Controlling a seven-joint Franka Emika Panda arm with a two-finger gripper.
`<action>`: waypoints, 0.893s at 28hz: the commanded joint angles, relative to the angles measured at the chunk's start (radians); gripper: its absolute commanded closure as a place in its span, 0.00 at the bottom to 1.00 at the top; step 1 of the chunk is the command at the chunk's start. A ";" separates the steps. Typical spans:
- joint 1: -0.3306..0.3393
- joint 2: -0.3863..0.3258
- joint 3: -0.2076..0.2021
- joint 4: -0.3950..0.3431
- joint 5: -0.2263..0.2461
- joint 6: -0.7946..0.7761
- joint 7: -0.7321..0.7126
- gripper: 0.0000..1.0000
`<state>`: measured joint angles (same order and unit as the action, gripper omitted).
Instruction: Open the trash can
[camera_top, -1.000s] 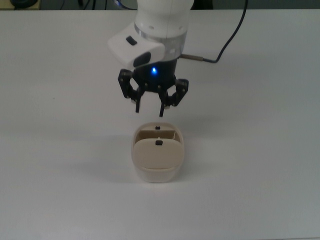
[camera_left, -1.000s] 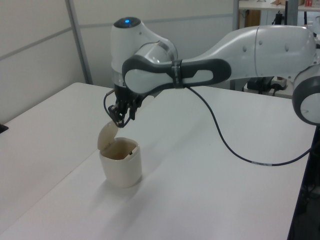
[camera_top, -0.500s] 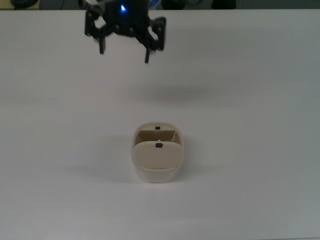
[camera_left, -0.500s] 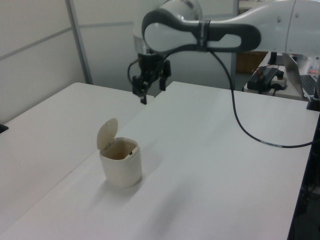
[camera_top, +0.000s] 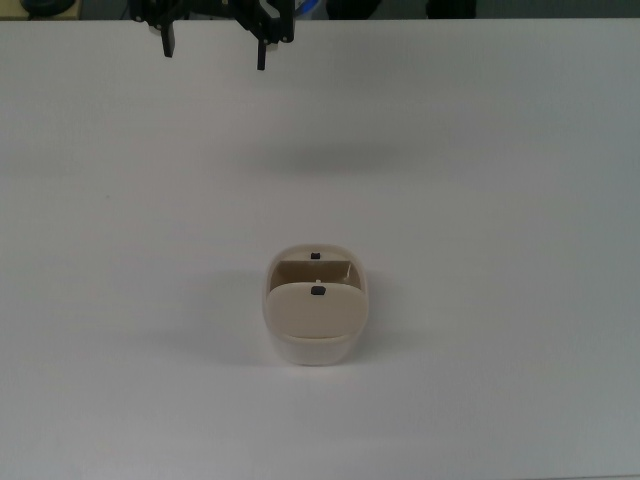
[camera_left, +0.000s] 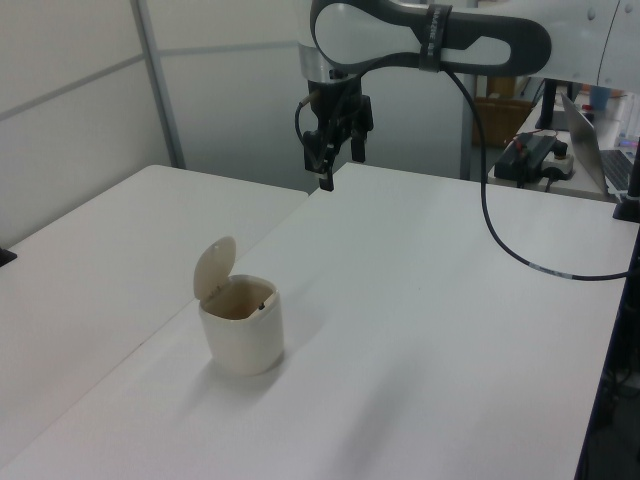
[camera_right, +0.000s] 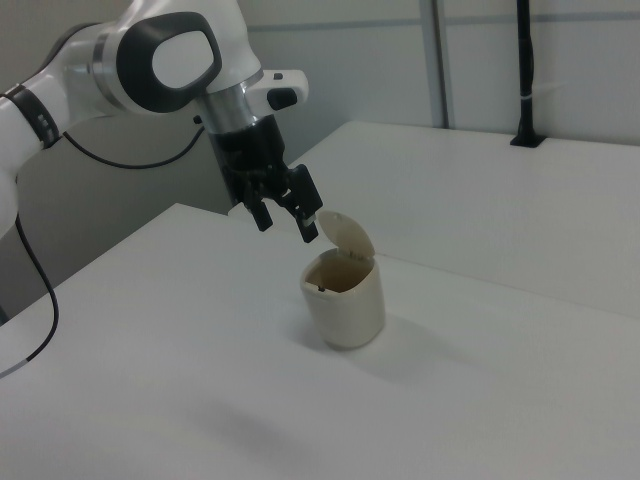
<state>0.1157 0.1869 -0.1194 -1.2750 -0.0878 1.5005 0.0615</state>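
The cream-beige trash can (camera_top: 316, 335) stands on the white table (camera_top: 500, 250), a little below the middle of the top view. Its hinged lid (camera_left: 214, 268) is swung up and tilts back, so the inside of the trash can (camera_left: 242, 330) shows. A small dark button (camera_top: 318, 291) sits at the lid's edge. My gripper (camera_top: 214, 52) hangs open and empty at the top view's upper left edge, high above the table and well away from the bin. In the right view the gripper (camera_right: 287, 225) appears just left of the raised lid (camera_right: 347, 236).
A black cable (camera_left: 500, 230) loops from the arm down over the table on the left view's right. A laptop (camera_left: 595, 115) and other gear stand beyond the far table edge. A black post (camera_right: 524, 70) stands at the back of the right view.
The gripper has risen from just behind the bin and moved away, toward the top view's upper left. The lid stays up and the bin has not moved.
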 joint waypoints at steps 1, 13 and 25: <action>-0.007 -0.024 -0.003 -0.027 0.019 -0.037 -0.049 0.00; -0.034 -0.047 -0.005 -0.029 0.020 -0.055 -0.089 0.00; -0.060 -0.044 -0.002 -0.040 0.028 -0.043 -0.095 0.00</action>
<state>0.0739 0.1662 -0.1195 -1.2830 -0.0874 1.4628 -0.0004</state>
